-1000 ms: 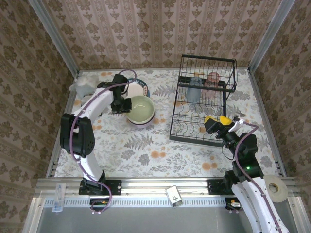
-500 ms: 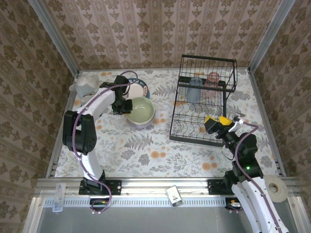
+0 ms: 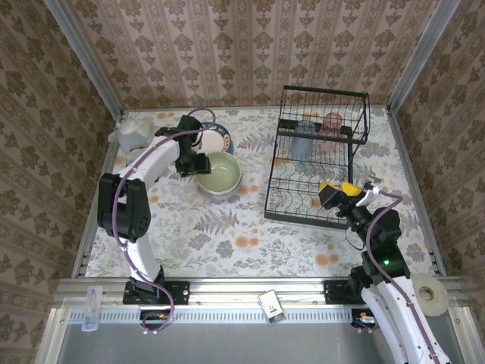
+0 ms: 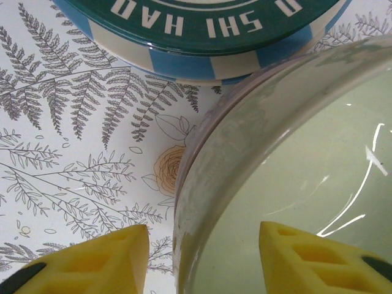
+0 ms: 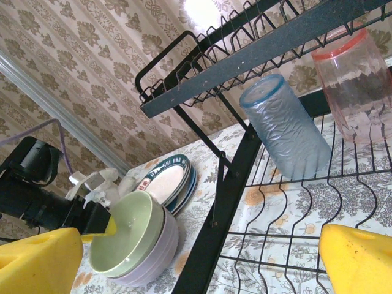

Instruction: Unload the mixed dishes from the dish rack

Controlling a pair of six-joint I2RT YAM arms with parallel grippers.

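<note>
A pale green bowl (image 3: 220, 171) sits nested in a lavender bowl (image 3: 220, 191) left of the black dish rack (image 3: 314, 161). My left gripper (image 3: 194, 163) stands open astride the green bowl's left rim (image 4: 190, 202). One yellow finger (image 4: 92, 260) is outside it, the other inside, and neither touches. Stacked teal-rimmed plates (image 3: 213, 138) lie behind the bowls. A bluish cup (image 5: 286, 128) and a pink cup (image 5: 354, 86) rest on the rack's lower tier. My right gripper (image 3: 338, 191) hangs open and empty at the rack's front right.
A grey plush toy (image 3: 130, 133) lies in the far left corner beside the plates. The rest of the rack's lower tier (image 5: 318, 245) shows bare wires. Patterned walls close in the table at the back and on both sides.
The left gripper's jaws have parted and let go of the green bowl, which now rests in the lavender bowl. The right arm has not moved.
</note>
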